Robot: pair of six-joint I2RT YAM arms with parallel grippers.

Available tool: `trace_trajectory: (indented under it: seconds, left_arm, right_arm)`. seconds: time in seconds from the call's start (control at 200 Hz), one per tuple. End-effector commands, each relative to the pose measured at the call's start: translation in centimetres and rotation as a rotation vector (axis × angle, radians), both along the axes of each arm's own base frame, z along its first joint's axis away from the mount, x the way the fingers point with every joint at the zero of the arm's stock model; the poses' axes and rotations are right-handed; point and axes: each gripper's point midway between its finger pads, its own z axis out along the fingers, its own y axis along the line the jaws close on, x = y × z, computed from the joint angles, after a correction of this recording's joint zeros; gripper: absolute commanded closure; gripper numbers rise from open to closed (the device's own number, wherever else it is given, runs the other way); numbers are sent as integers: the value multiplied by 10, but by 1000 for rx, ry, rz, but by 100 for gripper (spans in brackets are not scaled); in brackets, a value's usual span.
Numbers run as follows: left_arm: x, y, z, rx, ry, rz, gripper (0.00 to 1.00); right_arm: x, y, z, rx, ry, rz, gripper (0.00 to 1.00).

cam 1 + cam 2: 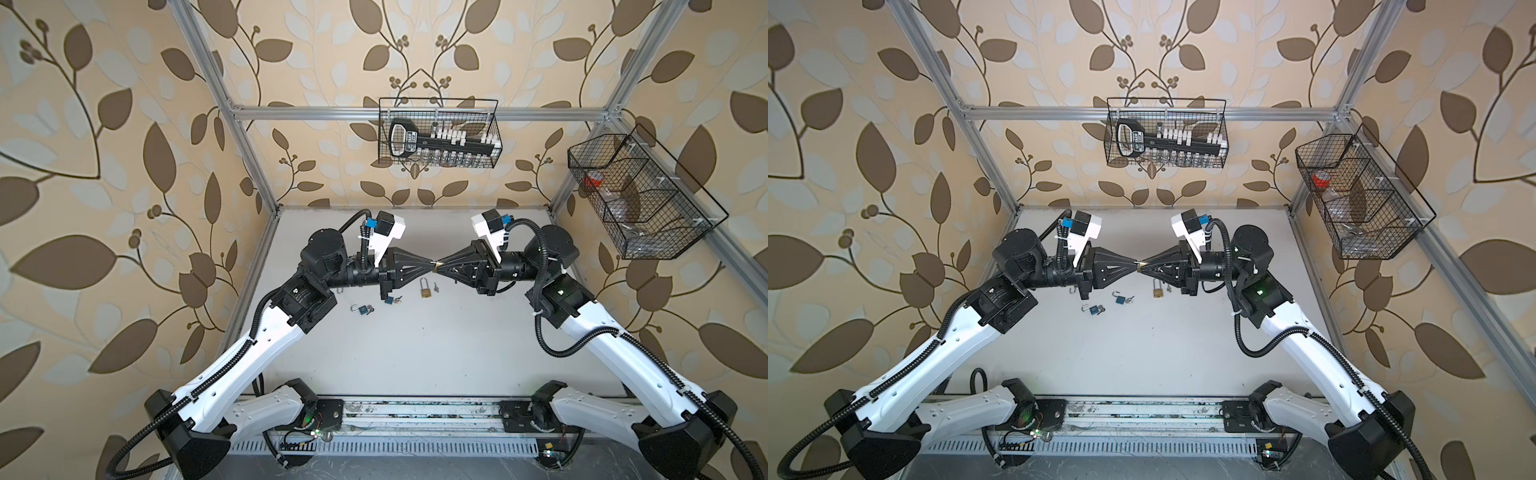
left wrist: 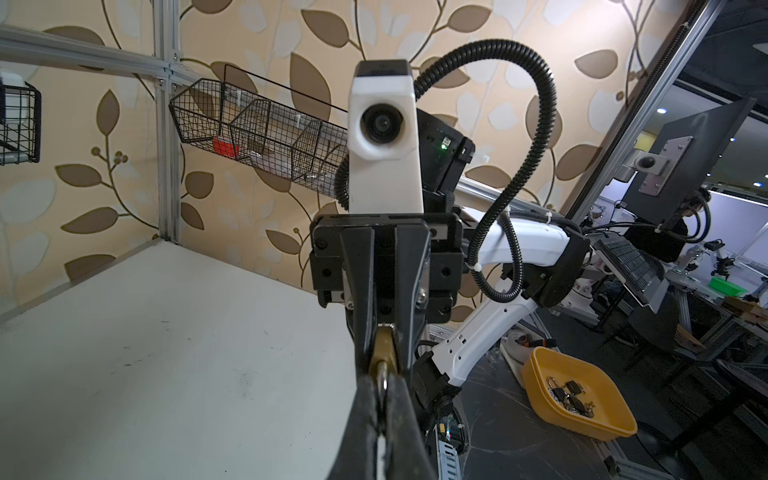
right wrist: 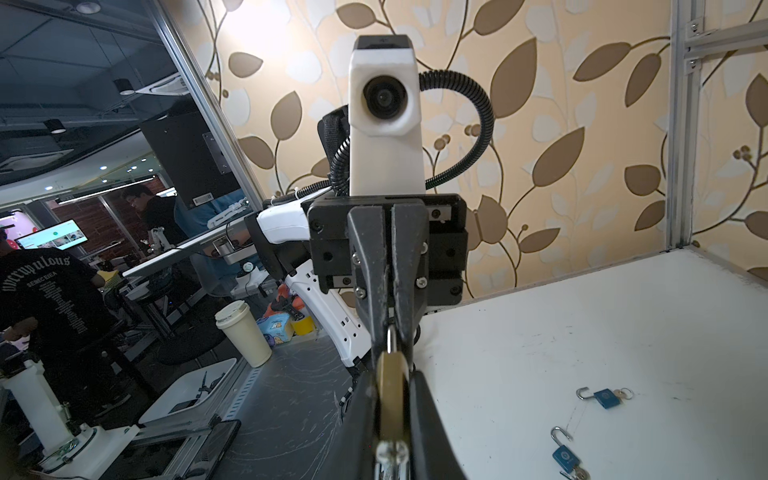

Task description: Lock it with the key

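Note:
Both grippers meet tip to tip in the air above the middle of the table (image 1: 415, 353). My right gripper (image 3: 390, 374) is shut on a small brass padlock (image 3: 390, 399), which also shows between the tips in both top views (image 1: 436, 266) (image 1: 1142, 266). My left gripper (image 2: 384, 376) is shut on a silver key (image 2: 385, 386), whose end meets the brass padlock (image 2: 384, 351). The key (image 3: 390, 337) runs from the padlock's face into the left fingers. How deep it sits in the lock is hidden.
On the table below lie a second brass padlock (image 1: 424, 292) with a small key (image 1: 436, 286) beside it, and two open blue padlocks (image 1: 366, 309) (image 1: 390, 300). Wire baskets (image 1: 438, 133) (image 1: 640, 195) hang on the walls. A yellow bin (image 2: 582, 415) of padlocks sits off the table.

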Motion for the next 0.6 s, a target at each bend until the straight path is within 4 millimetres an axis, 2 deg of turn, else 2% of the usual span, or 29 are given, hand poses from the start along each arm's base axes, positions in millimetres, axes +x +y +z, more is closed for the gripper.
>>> trace_trajectory:
  seconds: [0.0, 0.155, 0.375, 0.596]
  left_arm:
    - [-19, -20, -6, 9, -21, -100, 100]
    - [-17, -9, 2, -4, -53, -53, 100]
    - [-9, 13, 16, -50, -68, 26, 100]
    - [-9, 13, 18, -51, -63, 13, 100]
  right_arm:
    - [-3, 11, 8, 20, -38, 4, 100]
    - [-2, 2, 9, 25, -55, -22, 100]
    - [-3, -11, 2, 8, -51, -30, 100]
    - [-6, -13, -3, -9, -52, -30, 100]
